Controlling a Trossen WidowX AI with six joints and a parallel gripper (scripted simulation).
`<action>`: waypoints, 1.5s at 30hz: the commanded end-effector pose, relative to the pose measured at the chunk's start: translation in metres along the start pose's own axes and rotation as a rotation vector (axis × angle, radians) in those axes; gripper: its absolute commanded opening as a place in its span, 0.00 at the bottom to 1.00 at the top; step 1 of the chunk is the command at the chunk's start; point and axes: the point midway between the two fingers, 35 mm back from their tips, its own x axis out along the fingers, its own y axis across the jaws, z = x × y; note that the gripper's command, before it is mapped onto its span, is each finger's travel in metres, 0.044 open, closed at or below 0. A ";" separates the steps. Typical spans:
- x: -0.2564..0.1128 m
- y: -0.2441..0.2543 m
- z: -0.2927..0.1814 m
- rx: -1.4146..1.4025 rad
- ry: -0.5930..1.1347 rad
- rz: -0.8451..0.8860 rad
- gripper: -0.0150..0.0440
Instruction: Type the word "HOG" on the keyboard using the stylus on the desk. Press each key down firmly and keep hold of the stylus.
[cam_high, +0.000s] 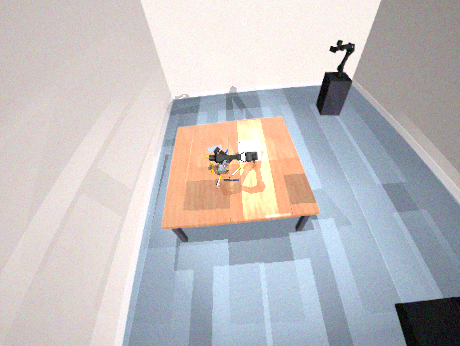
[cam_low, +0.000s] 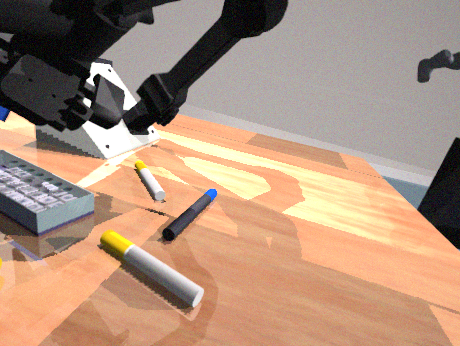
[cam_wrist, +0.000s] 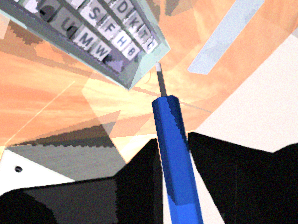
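My gripper (cam_wrist: 172, 142) is shut on the blue stylus (cam_wrist: 172, 150) (cam_low: 4, 114). The stylus points away from the fingers, and its thin grey shaft and pale tip show just off the end of the keyboard (cam_wrist: 147, 62) (cam_low: 67, 215) (cam_high: 222, 167), near the C key. How high the tip is cannot be told. The H key (cam_wrist: 120, 41) shows near that end; the O and G keys cannot be made out in the wrist view. In the exterior view, only a bit of the stylus shows at the left edge, beyond the keyboard.
A black marker with a blue cap (cam_low: 192, 215) lies between a small white marker with a yellow cap (cam_low: 151, 184) and a larger one (cam_low: 165, 275). A white bracket (cam_low: 117, 145) (cam_wrist: 30, 172) stands by the arm. A pale strip (cam_wrist: 225, 37) shows beyond the keyboard's end.
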 end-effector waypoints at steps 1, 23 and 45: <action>-0.002 -0.007 0.001 -0.156 0.029 -0.015 0.25; -0.001 -0.020 0.008 -0.607 0.113 -0.024 0.25; 0.019 -0.005 0.029 -0.607 0.111 -0.023 0.39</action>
